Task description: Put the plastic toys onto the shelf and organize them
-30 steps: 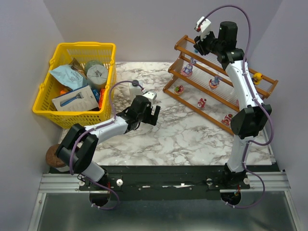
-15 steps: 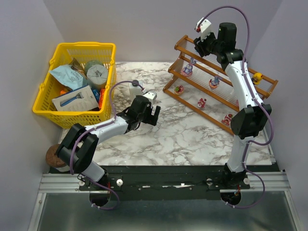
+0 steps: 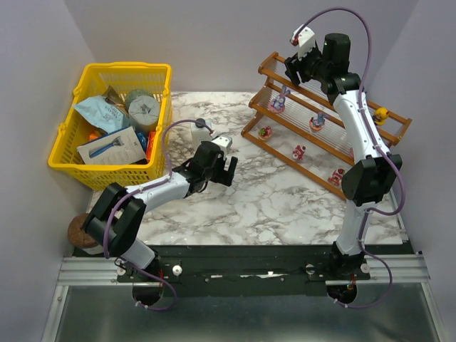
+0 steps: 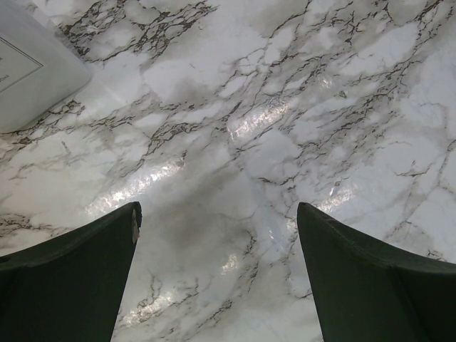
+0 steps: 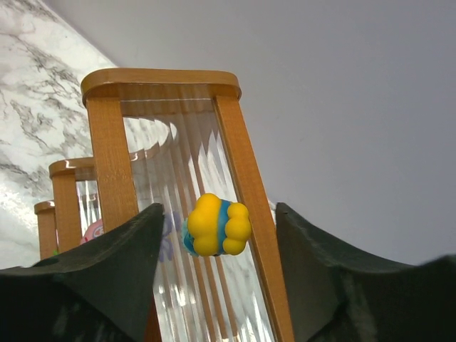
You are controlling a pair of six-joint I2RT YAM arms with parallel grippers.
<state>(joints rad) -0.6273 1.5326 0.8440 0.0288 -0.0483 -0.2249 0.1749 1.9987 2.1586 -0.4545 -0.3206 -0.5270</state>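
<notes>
The shelf [image 3: 324, 139] stands slanted at the back right, with wooden rails and clear ribbed panels. Several plastic toys sit on it: a purple bunny [image 3: 283, 97], a pink-purple one [image 3: 318, 122], red figures [image 3: 265, 132] [image 3: 299, 151] [image 3: 335, 174] and a yellow one [image 3: 382, 112]. My right gripper [image 3: 293, 71] is open at the shelf's upper left end. In the right wrist view a yellow and blue toy [image 5: 216, 225] rests against the top rail [image 5: 246, 185], between my right gripper's [image 5: 217, 217] spread jaws and touching neither. My left gripper [image 3: 229, 171] is open and empty over the marble table [image 4: 235, 128].
A yellow mesh basket [image 3: 85, 167] full of packages stands at the back left. A white bottle with a black cap [image 3: 201, 130] stands just behind my left gripper; its corner shows in the left wrist view [image 4: 28, 64]. A brown round object [image 3: 80, 232] lies at the near left edge.
My right gripper has opened wider at the shelf's top left end. The left arm has not moved.
</notes>
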